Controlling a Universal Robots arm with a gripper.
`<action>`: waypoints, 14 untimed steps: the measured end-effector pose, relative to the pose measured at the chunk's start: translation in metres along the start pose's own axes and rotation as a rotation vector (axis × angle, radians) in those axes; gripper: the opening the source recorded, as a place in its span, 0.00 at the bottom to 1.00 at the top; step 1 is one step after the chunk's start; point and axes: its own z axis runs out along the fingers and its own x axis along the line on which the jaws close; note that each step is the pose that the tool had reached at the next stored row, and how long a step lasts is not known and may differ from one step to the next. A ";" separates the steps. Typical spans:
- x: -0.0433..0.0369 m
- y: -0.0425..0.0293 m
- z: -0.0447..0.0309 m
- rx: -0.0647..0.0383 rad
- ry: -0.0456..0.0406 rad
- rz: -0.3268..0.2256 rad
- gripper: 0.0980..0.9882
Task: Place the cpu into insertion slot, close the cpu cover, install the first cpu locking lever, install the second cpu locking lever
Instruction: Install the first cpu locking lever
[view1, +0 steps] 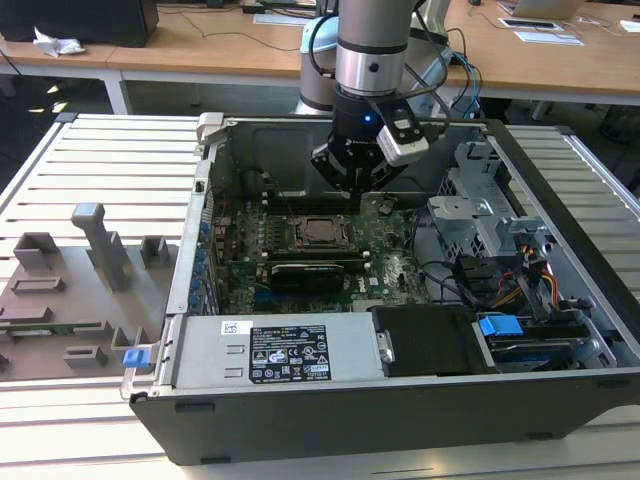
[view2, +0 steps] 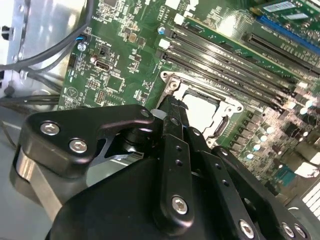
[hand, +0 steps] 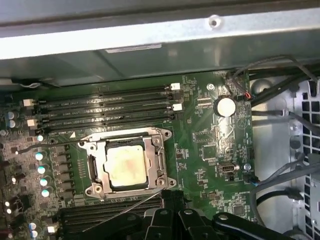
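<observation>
Since cpu (hand: 125, 167) sits flat in insertion slot (hand: 94, 169) with cpu cover (hand: 122, 136) down over its edges, I judge lever work in hand. Thin wire lever (hand: 50, 146) juts out from one socket corner; second lever (hand: 131, 205) runs from opposite corner toward claw. Both look unlatched. Gripper (view2: 172, 106) clenched, nothing between tips, poised just beside socket rim. My notes: press lever with fingertip edge, sweep sideways under hook, keep off memory slots (hand: 105, 107).

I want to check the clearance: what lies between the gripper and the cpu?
The silver edge of the cpu cover, which lies flat around the cpu, stands between it and the gripper; this shows in the first wrist view.
</observation>
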 end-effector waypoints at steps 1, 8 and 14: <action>0.0000 0.0000 0.0000 -0.001 -0.0012 -0.015 0.01; 0.0000 0.0000 0.0000 -0.005 -0.0114 -0.130 0.01; 0.0001 0.0000 0.0000 -0.028 -0.0136 -0.158 0.01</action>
